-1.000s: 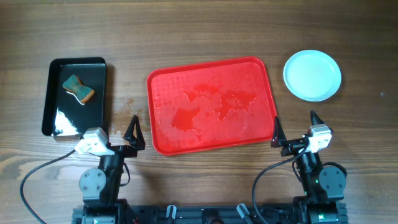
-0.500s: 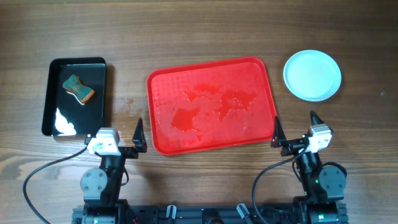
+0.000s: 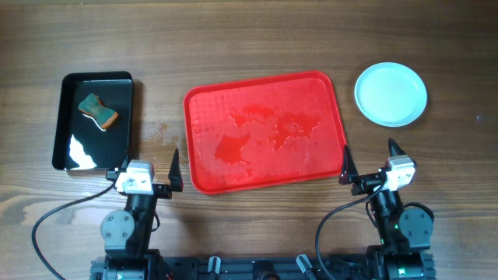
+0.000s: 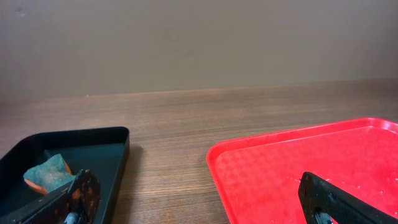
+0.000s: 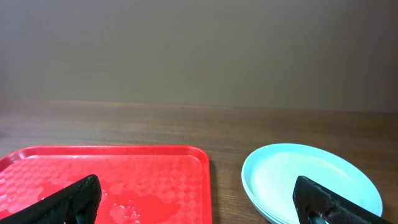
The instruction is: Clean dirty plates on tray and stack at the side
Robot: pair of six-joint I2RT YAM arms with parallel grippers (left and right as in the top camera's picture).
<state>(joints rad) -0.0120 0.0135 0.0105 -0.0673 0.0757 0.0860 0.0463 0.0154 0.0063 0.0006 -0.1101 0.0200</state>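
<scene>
Left gripper seen swung square at table's front edge within the last second, fingers spread, empty | right gripper unmoved, spread, empty | plates stacked near far right corner | tray mid-table, wet, no plates on it | task judged complete.

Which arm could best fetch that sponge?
Left. The open left gripper sits beside the glossy black rectangular tray holding the teal-and-orange sponge; the right gripper is beyond the red plastic tray.
</scene>
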